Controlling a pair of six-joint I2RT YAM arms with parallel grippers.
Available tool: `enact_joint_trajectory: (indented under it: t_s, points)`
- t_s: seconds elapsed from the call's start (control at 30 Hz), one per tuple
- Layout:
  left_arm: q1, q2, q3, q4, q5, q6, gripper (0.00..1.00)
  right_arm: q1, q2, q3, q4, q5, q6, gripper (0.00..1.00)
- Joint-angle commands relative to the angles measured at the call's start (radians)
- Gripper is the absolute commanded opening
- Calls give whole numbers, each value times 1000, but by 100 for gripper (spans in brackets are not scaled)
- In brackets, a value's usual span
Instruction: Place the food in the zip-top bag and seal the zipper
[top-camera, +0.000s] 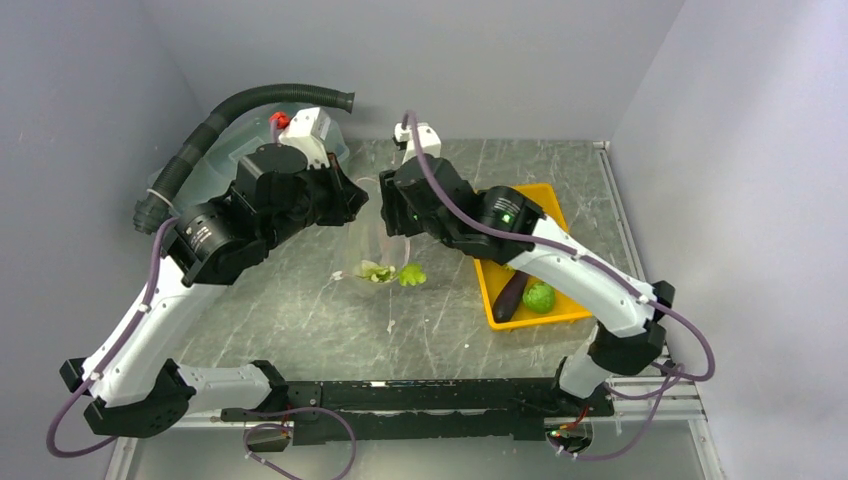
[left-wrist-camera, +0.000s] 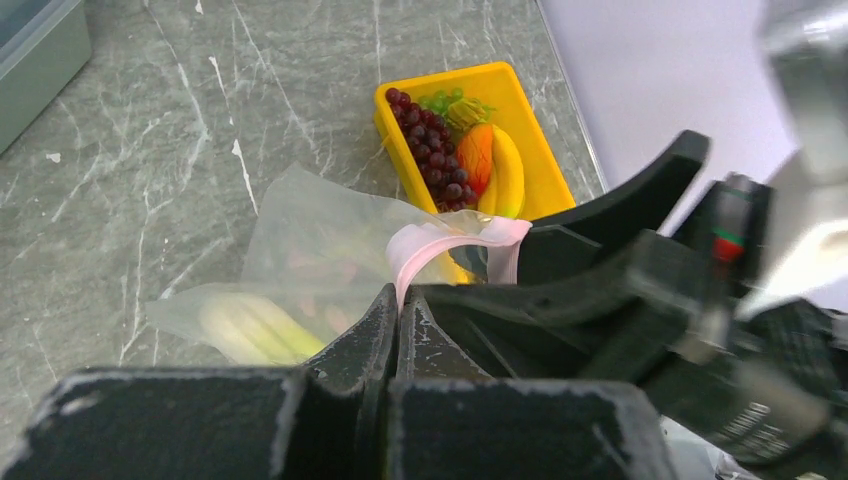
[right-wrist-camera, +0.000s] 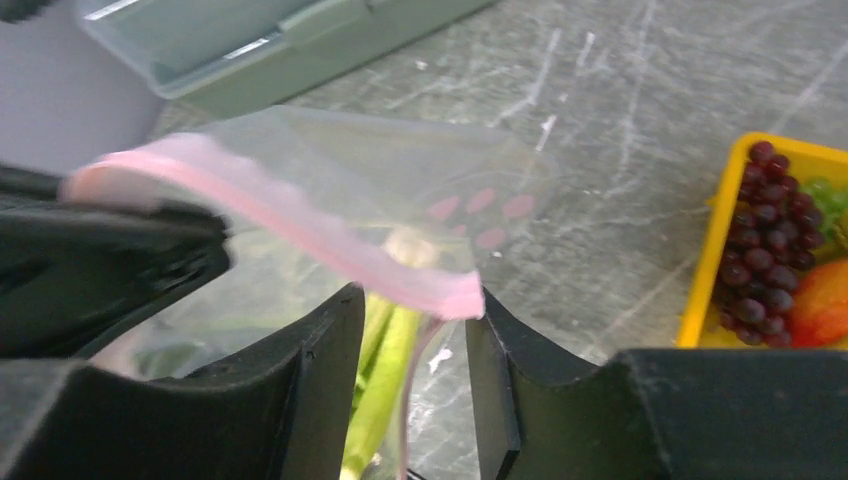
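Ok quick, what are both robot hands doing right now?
Left gripper: shut, pinching the zipper.
Right gripper: open, fingers either side of the zipper.

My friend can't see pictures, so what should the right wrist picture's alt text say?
The open right gripper straddles the pink zipper of a clear zip-top bag holding celery. Grapes sit in a yellow tray at right.

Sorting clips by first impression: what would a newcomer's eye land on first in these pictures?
Mid-table, both arms meet over the clear zip-top bag: the left end effector pinches its pink zipper, while the right end effector straddles the strip with jaws apart. Pale celery already lies inside. To the right, the yellow tray holds grapes, bananas and an eggplant.
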Motion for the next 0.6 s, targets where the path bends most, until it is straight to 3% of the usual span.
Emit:
enact_joint_trajectory:
  t_s: [0.0, 0.17, 0.2, 0.3, 0.47, 0.57]
  points:
    - [3, -36, 0, 57, -9, -4, 0, 6, 44, 77, -118, 134, -32, 39]
    - [5, -51, -13, 42, -35, -4, 0, 5, 51, 81, -119, 137, -47, 3]
    - [5, -56, -19, 39, -41, -4, 0, 4, 52, 84, -122, 138, -51, 0]
    - [5, -79, -55, 38, -69, -4, 0, 5, 60, 143, -126, 144, -98, 0]
    - [6, -85, -73, 13, -44, 5, 0, 4, 127, 428, -184, 243, -211, 0]
    - [6, -78, -81, 9, -13, 4, 0, -84, 95, 239, -73, 144, -282, 0]
